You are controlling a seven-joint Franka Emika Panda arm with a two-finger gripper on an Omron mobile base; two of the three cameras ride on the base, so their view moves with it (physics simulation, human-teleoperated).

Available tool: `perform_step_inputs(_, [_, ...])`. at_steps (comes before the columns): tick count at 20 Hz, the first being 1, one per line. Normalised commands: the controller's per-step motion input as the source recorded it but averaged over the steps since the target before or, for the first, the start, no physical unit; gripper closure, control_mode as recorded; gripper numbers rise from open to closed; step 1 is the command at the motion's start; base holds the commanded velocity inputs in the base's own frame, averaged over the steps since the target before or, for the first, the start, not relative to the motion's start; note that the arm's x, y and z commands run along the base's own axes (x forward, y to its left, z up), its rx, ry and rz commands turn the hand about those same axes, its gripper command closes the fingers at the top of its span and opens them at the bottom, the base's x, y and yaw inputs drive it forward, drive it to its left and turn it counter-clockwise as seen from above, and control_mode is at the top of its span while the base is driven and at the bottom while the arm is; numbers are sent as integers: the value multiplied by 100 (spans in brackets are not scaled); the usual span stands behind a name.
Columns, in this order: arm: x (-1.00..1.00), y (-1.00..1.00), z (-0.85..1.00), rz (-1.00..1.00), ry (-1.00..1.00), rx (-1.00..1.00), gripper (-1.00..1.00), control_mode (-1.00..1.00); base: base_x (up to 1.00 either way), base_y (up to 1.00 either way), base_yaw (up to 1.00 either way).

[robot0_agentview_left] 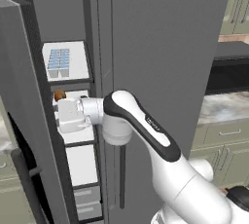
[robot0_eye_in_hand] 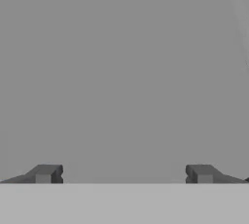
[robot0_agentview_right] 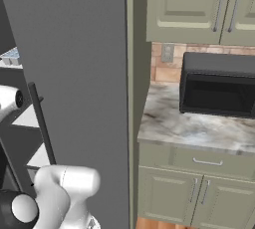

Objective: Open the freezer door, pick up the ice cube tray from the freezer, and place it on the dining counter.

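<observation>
One ice cube tray [robot0_agentview_left: 59, 62], one open gripper [robot0_eye_in_hand: 124, 174]

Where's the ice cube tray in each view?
Left base view: ice cube tray upper left, on the upper white shelf inside the freezer.
Right base view: far left edge, a sliver of the tray on the same shelf.
Hand view: not in it.
Shared landmark: the dark bar handle.

A home kitchen, with a tall grey fridge-freezer set among fitted cabinets.

Sage-green cupboards [robot0_agentview_right: 199, 4] hang above a black microwave [robot0_agentview_right: 219, 86] on a veined marble counter [robot0_agentview_right: 189, 128], backed by brick-toned tiles [robot0_agentview_right: 167, 66]; to the left, the freezer [robot0_agentview_left: 73, 111] shows white shelves and an ice cube tray [robot0_agentview_left: 59, 62].
</observation>
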Motion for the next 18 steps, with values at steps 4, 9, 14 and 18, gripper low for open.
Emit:
perform_step_inputs(4, [-3,70,0,1,-3,-2,-100,-100,0,0,0])
perform_step_inputs(9, [-8,66,0,0,0,-3,-100,-100,0,0,0])
perform_step_inputs(14, [-17,47,1,0,-2,-2,-100,-100,0,0,0])
perform_step_inputs(18, [-20,43,2,-2,-1,-2,-100,-100,0,0,0])
